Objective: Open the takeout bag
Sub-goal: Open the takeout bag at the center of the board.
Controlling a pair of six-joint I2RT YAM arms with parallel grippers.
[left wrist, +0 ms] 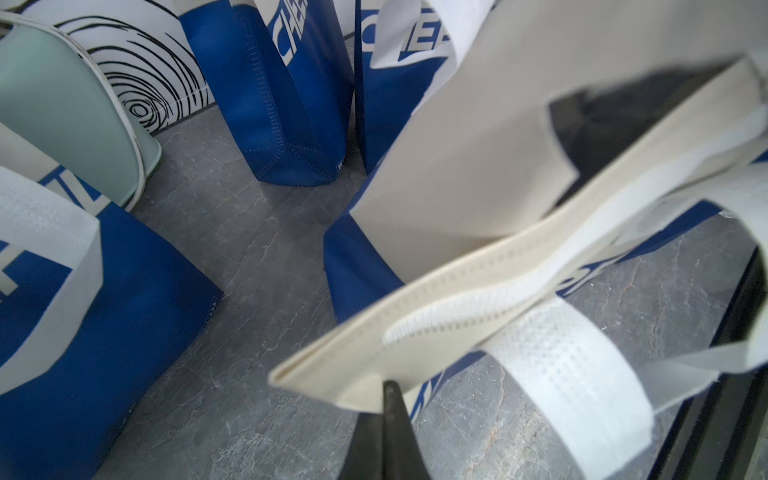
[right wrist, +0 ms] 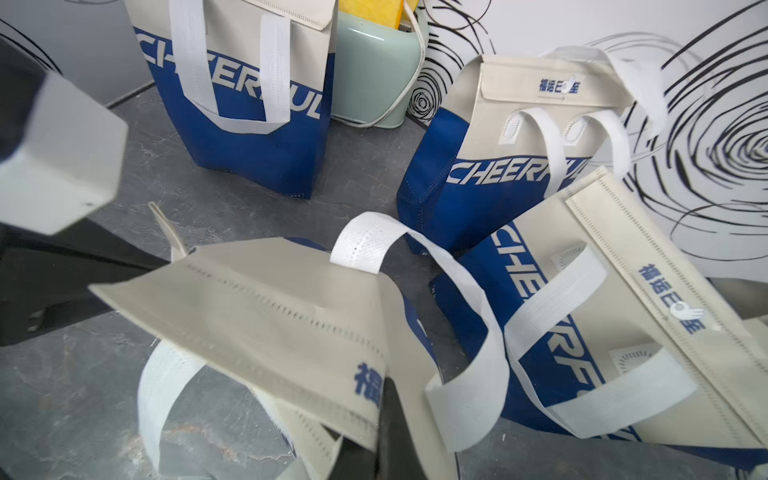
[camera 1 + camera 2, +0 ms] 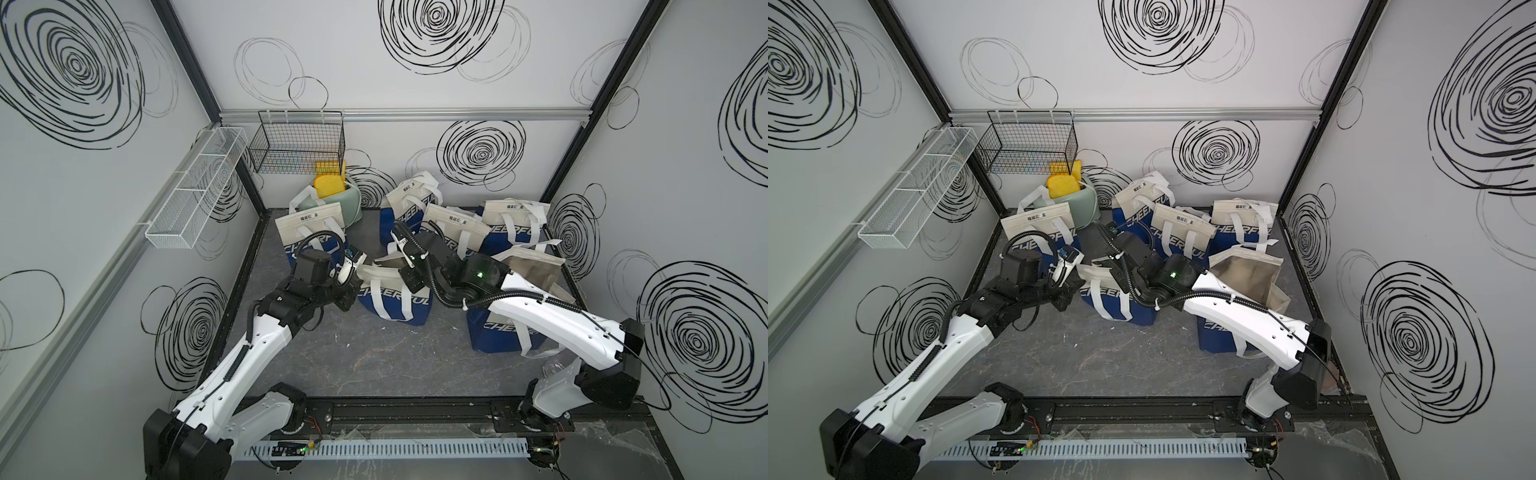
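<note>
The takeout bag (image 3: 390,301) (image 3: 1113,301), blue below and cream above with white handles, stands in the middle of the grey floor in both top views. My left gripper (image 3: 353,286) (image 1: 388,388) is shut on the corner of its cream rim (image 1: 457,291), pinching the folded edge. From the opposite side my right gripper (image 3: 409,282) (image 2: 384,384) is shut on the bag's cream flap (image 2: 270,316), right by the blue printed characters. In the left wrist view a dark gap shows at the bag's mouth. Its white handles (image 2: 469,299) hang loose.
Several more blue-and-cream bags stand around: one at the left (image 3: 311,237), three at the back (image 3: 409,203) (image 3: 455,232) (image 3: 513,224), and one with its mouth open at the right (image 3: 523,291). A mint toaster (image 3: 338,205) sits at the back left under a black wire basket (image 3: 297,143).
</note>
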